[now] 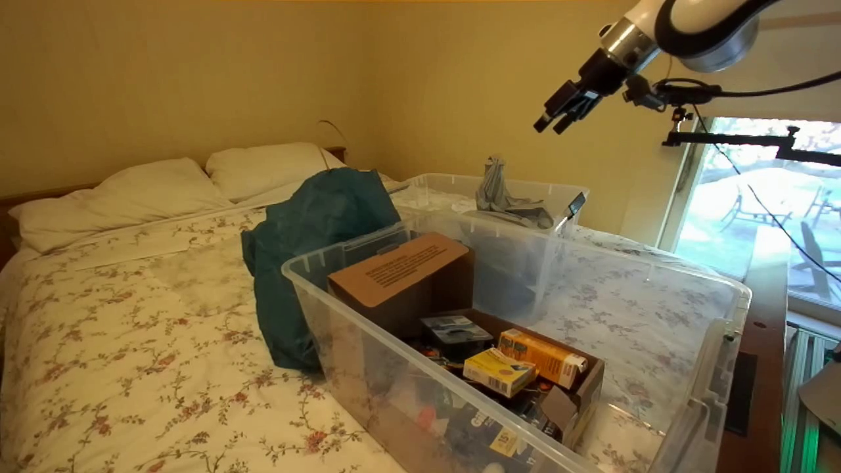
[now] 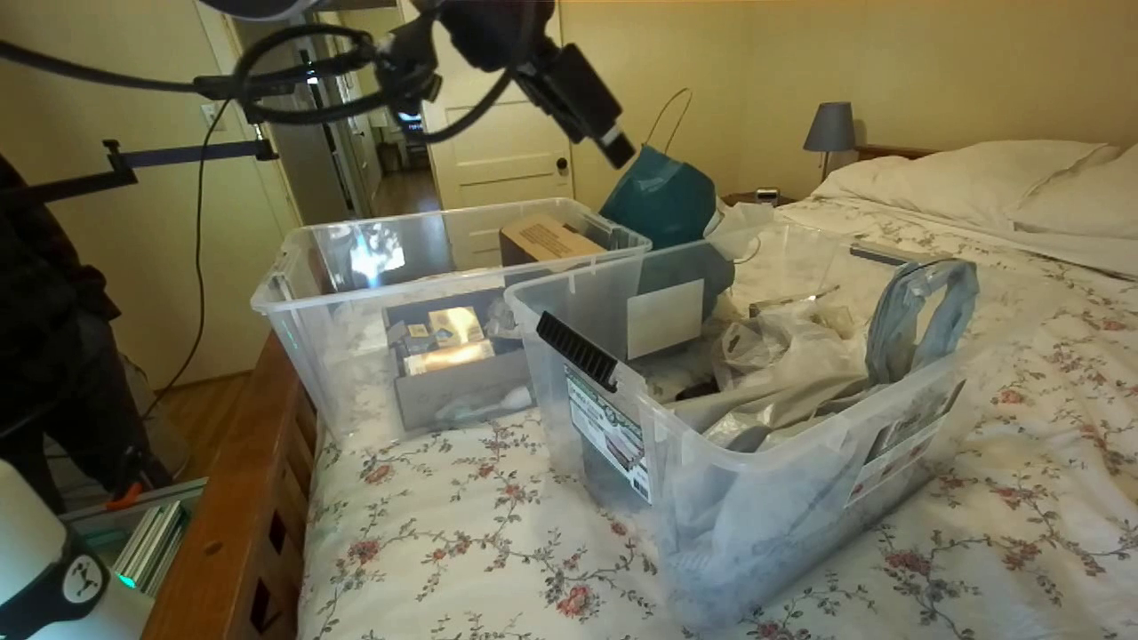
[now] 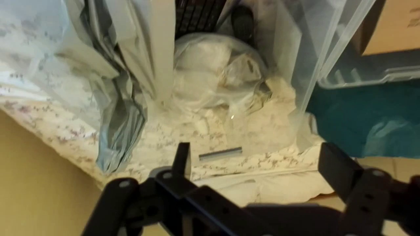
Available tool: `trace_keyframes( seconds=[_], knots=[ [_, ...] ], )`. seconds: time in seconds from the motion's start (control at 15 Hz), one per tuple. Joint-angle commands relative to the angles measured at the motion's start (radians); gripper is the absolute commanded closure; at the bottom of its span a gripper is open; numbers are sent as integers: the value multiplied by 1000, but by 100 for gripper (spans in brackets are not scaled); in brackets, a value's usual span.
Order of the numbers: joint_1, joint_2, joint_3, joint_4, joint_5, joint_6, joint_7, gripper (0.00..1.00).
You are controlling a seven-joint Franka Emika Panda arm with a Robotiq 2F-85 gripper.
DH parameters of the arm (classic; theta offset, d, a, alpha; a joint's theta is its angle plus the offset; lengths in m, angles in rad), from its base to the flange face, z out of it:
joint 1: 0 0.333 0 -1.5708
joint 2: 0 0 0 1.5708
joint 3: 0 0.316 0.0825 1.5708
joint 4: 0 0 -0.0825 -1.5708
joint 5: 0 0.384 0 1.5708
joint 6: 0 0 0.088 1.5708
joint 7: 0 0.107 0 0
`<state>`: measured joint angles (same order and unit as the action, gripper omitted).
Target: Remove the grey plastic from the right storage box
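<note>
The grey plastic [image 1: 494, 190] is a crumpled grey bag in a clear storage box [image 1: 573, 192]. Its bunched upper part stands above the rim. In an exterior view the bag's looped top [image 2: 920, 307] rises over the wall of the storage box [image 2: 756, 524]. In the wrist view the grey plastic [image 3: 123, 123] is at the left, spread along the box side. My gripper [image 1: 550, 125] is open and empty, held in the air well above the boxes. In the wrist view the fingers [image 3: 253, 152] are wide apart, with the grey plastic outside them to the upper left.
Clear plastic bags [image 2: 782, 351] and a black keyboard [image 3: 198, 16] lie in the same box. A second clear box [image 1: 696, 276] beside it holds a cardboard box [image 1: 401, 269] and small packages. A teal bag [image 1: 309, 263] stands against the boxes. A wooden bed rail [image 2: 240, 498] runs along the bed.
</note>
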<state>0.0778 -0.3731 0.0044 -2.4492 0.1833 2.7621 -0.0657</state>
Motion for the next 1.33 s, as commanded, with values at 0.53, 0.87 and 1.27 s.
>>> trace_keyframes(
  seconds=[0.53,0.87,1.27],
  knots=[
    [-419,332,242,274,-474,93,374,0],
    [-437,455,238,372,-663,91,613,0],
    [-325,698,175,646,-1005,-37,995,0]
  ],
)
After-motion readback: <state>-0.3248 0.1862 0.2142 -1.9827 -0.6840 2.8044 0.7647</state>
